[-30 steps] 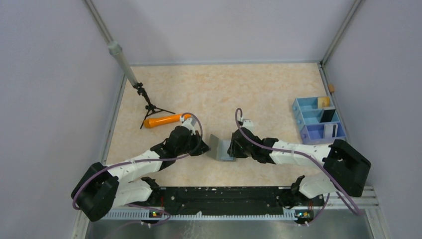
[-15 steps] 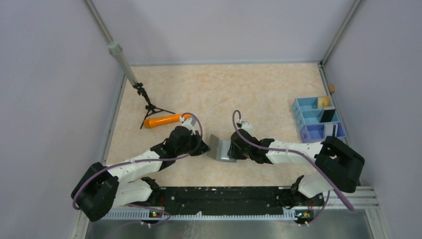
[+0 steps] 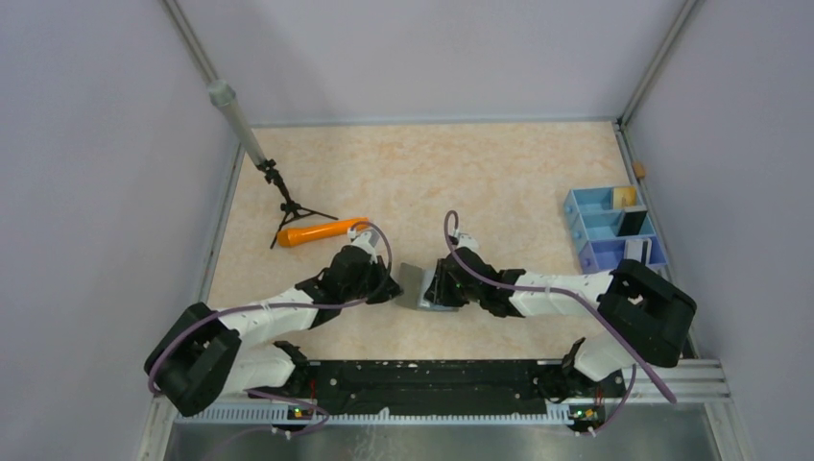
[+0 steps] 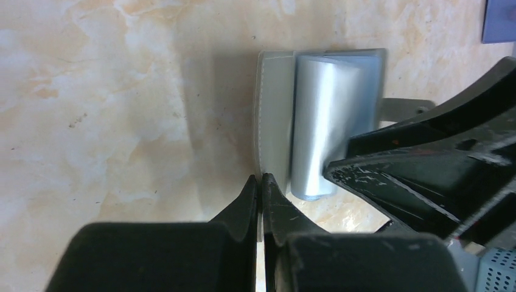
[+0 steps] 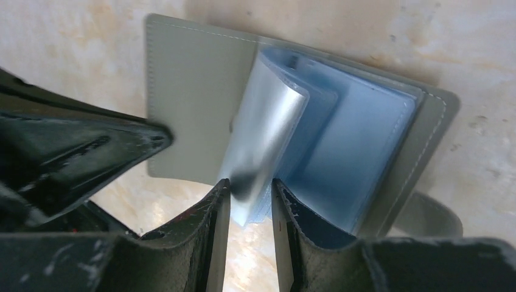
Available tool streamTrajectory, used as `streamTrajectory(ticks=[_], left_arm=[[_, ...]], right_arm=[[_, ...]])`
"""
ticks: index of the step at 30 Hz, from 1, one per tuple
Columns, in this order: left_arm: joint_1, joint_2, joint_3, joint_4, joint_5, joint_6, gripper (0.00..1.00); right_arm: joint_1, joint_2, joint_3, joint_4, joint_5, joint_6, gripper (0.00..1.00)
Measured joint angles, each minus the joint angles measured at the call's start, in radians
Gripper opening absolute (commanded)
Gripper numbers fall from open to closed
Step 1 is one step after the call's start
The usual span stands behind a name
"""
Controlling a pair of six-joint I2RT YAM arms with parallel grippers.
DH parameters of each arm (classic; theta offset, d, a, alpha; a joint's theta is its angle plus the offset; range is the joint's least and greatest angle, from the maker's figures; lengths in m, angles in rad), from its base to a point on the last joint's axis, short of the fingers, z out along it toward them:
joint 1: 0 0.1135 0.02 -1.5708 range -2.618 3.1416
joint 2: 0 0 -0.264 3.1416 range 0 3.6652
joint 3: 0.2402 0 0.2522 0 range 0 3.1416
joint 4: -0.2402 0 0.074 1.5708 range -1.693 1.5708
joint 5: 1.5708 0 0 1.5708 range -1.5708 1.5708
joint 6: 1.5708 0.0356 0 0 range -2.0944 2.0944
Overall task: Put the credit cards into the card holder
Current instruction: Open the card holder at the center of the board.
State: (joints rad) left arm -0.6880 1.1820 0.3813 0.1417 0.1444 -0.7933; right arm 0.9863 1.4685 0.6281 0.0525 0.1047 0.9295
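**Card holder open, both claws gripping it**

Card holder (image 3: 420,286) is lying open on the table (image 3: 432,173), well left of the tray (image 3: 584,206), blue lining facing up. Left gripper (image 4: 261,180) is pinching the grey cover's edge, fingers closed on it. Right gripper (image 5: 249,187) is clamping a clear sleeve, holding it curled above the blue pages. Black credit card (image 3: 634,223) and white credit card (image 3: 643,252) are standing inside the tray.
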Motion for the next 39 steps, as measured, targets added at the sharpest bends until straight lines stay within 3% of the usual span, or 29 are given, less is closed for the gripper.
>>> streamTrajectory(ticks=[10, 17, 20, 25, 31, 39], left_arm=[[0.0, 0.052, -0.004, 0.018, -0.003, 0.003, 0.0], [-0.001, 0.053, -0.005, 0.024, -0.004, 0.003, 0.0], [-0.001, 0.053, -0.006, 0.024, -0.004, 0.003, 0.1], [-0.001, 0.048, -0.016, 0.016, -0.008, 0.013, 0.38], [-0.001, 0.002, -0.018, -0.023, -0.042, 0.023, 0.51], [-0.001, -0.114, -0.017, -0.129, -0.128, 0.049, 0.6]], right_arm=[[0.0, 0.006, 0.0, 0.162, -0.065, -0.015, 0.31], [0.0, 0.039, 0.0, 0.187, -0.069, -0.039, 0.31], [0.0, 0.04, 0.0, 0.187, -0.068, -0.045, 0.36], [0.0, 0.04, 0.0, 0.201, -0.074, -0.058, 0.42], [0.0, 0.04, 0.001, 0.225, -0.086, -0.073, 0.49], [0.0, 0.018, 0.003, 0.224, -0.079, -0.098, 0.56]])
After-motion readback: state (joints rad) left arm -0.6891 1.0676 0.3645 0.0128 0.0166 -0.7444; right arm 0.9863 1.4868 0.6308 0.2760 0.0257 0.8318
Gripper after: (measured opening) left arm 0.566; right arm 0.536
